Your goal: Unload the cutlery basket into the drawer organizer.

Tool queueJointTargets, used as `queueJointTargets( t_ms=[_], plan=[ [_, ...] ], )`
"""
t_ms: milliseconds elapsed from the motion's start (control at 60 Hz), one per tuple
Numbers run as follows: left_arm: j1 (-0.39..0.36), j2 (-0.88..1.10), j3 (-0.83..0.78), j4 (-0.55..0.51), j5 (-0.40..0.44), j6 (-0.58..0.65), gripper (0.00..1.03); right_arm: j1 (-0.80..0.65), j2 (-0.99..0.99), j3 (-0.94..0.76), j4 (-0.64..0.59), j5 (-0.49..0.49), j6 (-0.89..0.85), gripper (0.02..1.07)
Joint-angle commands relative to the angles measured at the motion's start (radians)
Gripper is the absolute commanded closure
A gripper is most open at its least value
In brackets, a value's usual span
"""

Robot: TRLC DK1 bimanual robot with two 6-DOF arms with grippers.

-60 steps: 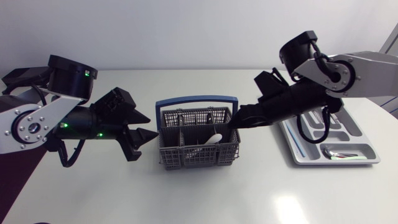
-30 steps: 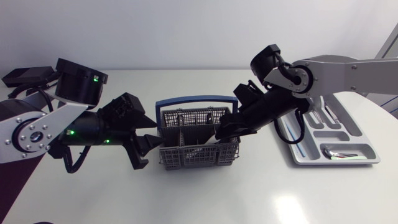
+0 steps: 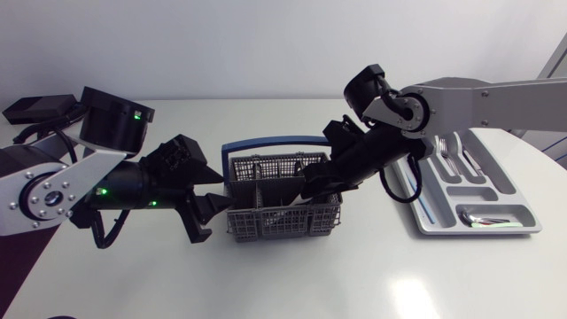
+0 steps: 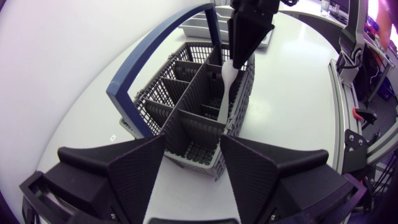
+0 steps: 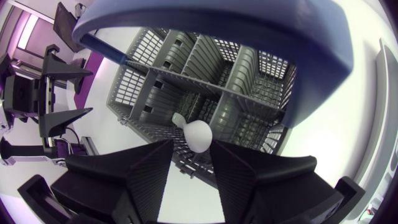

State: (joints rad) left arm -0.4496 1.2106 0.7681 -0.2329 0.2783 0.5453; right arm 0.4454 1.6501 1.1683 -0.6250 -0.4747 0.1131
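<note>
The right black wedge-finger gripper (image 3: 310,183) is open inside the grey plastic mesh basket with a curved blue handle (image 3: 282,221). A smooth white plastic spoon (image 5: 199,134) stands between its fingers. The left black gripper (image 3: 205,199) is open wide at the basket's 9 o'clock. The shiny grey drawer organizer (image 3: 478,231) lies at 3 o'clock.

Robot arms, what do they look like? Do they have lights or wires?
Both arms have silver-grey links and chunky black joints. The left arm has a round plate with bolts, small green lights and looping black cables. The right arm has a black cable loop too. The left gripper and right gripper are matte black, with two broad wedge-shaped fingers each.
</note>
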Motion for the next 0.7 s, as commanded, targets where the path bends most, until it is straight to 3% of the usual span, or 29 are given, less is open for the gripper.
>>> queueJointTargets(
  t_ms=[0, 133, 267, 333, 400, 467, 683],
  plan=[
    [-0.009, -0.005, -0.032, 0.012, -0.002, -0.013, 0.41, 0.009, 0.022, 0.021, -0.002, 0.001, 0.033, 0.65],
    [-0.009, -0.005, -0.038, 0.017, -0.004, -0.010, 0.41, 0.012, 0.030, 0.027, 0.001, -0.001, 0.034, 0.66],
    [-0.011, -0.005, -0.038, 0.017, -0.004, -0.008, 0.41, 0.013, 0.048, 0.033, 0.008, -0.002, 0.039, 0.72],
    [-0.011, -0.006, -0.039, 0.017, -0.004, -0.010, 0.41, 0.015, 0.051, 0.030, 0.025, -0.002, 0.046, 0.80],
    [-0.014, -0.006, -0.043, 0.017, -0.004, -0.008, 0.41, 0.015, 0.053, 0.030, 0.033, -0.002, 0.049, 0.80],
    [-0.015, -0.008, -0.046, 0.017, -0.004, -0.008, 0.41, 0.015, 0.053, 0.030, 0.039, -0.002, 0.051, 0.88],
    [-0.015, -0.016, -0.050, 0.017, -0.005, -0.008, 0.41, 0.015, 0.054, 0.031, 0.059, -0.015, 0.051, 0.93]
  ],
)
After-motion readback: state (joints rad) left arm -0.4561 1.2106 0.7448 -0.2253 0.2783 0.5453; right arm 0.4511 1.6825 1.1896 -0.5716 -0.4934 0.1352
